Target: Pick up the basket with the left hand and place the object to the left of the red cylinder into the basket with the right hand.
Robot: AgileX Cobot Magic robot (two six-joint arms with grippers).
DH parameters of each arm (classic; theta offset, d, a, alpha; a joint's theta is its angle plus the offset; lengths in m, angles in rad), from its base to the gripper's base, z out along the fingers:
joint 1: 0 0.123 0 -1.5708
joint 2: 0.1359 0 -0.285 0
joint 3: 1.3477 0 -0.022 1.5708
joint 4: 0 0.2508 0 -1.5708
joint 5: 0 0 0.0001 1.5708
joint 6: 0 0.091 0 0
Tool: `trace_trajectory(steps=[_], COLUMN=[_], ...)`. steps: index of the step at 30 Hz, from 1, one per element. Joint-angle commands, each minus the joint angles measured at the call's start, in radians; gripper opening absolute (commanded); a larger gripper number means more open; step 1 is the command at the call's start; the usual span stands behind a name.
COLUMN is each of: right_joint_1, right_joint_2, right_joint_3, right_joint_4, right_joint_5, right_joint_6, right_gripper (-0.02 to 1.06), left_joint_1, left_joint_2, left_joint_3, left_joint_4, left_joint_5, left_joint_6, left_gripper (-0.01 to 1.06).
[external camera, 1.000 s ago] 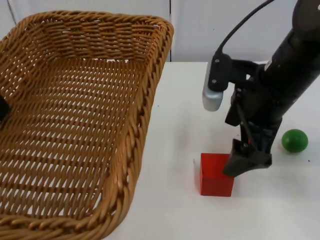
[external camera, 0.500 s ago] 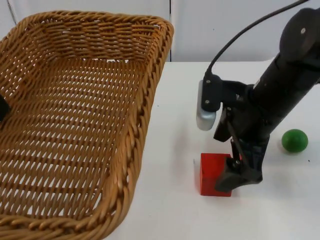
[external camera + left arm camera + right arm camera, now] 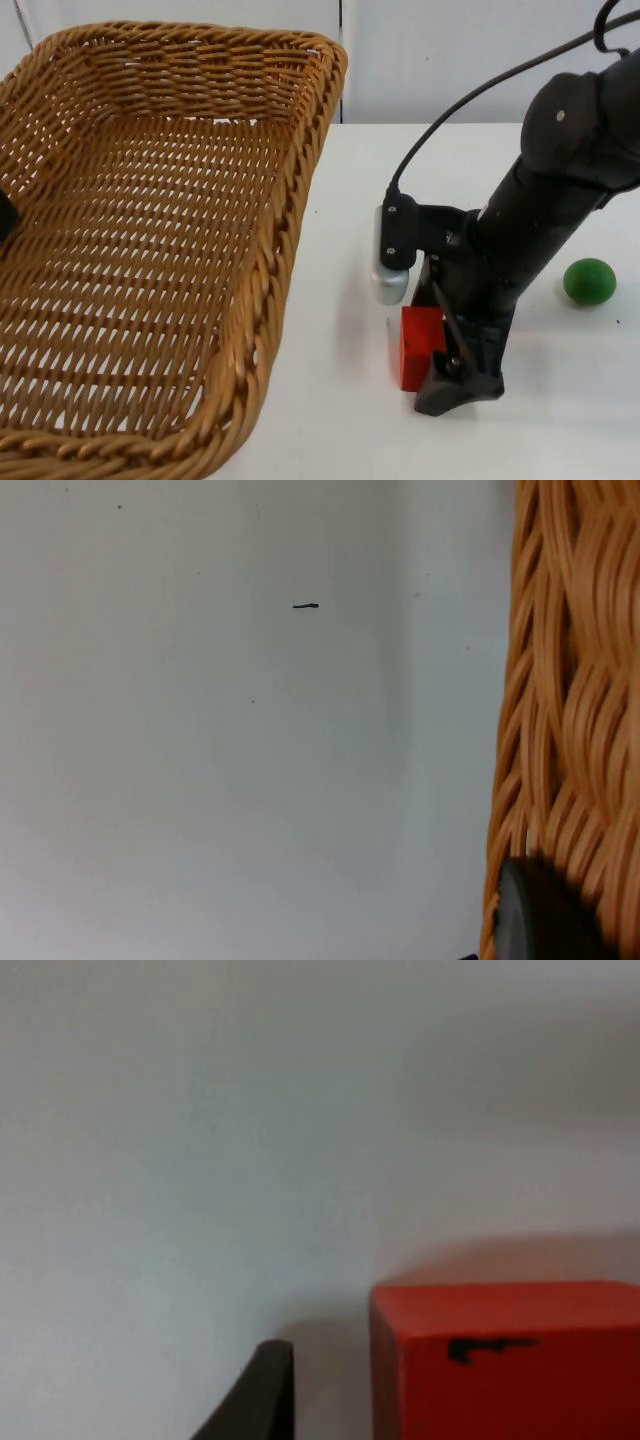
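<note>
The wicker basket (image 3: 150, 250) is taking up the whole left side of the top view, lifted and tilted toward the camera. The left hand (image 3: 545, 920) is sitting at its woven rim, with 1 black fingertip (image 3: 530, 910) pressed against the weave, but I can't tell if it's actually clamped. The right hand (image 3: 440, 365) is down on the white worktop (image 3: 340, 420) and spread around the red block (image 3: 418, 345), with 1 finger (image 3: 255, 1400) just beside the block's side in the right wrist view. A green ball (image 3: 588, 281) is lying well off to the block's right.
</note>
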Motion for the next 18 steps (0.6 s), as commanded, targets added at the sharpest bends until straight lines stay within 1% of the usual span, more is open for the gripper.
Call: trace_trajectory(steps=[1, 8, 9, 11, 13, 14, 18], right_joint_1=[0.006, 0.006, 0.006, 0.006, 0.006, 0.006, 0.006], right_joint_2=[0.004, 0.004, 0.004, 0.004, 0.004, 0.004, 0.004], right_joint_3=[-0.006, -0.006, -0.006, -0.006, -0.006, -0.006, -0.006], right_joint_4=[0.004, 0.000, 0.000, 0.000, -0.002, -0.002, -0.002], right_joint_5=[-0.007, -0.014, -0.014, -0.014, -0.019, -0.019, -0.040], right_joint_6=[-0.005, -0.004, -0.004, -0.006, -0.006, -0.006, -0.006], right_gripper=[1.05, 1.05, 1.03, 0.95, 0.82, 0.82, 0.58], left_joint_1=[0.001, 0.001, 0.001, 0.001, 0.001, 0.001, 0.001], left_joint_2=[-0.014, -0.014, -0.014, -0.014, -0.014, -0.014, -0.014], left_joint_3=[0.000, 0.000, 0.000, 0.000, 0.001, 0.001, 0.001], left_joint_4=[-0.028, -0.028, -0.028, -0.028, -0.026, -0.026, -0.026], left_joint_5=[0.005, 0.005, 0.005, 0.005, 0.005, 0.005, 0.005], left_joint_6=[0.003, 0.003, 0.003, 0.003, 0.003, 0.003, 0.003], left_gripper=[0.00, 0.00, 0.00, 0.00, 0.00, 0.00, 0.00])
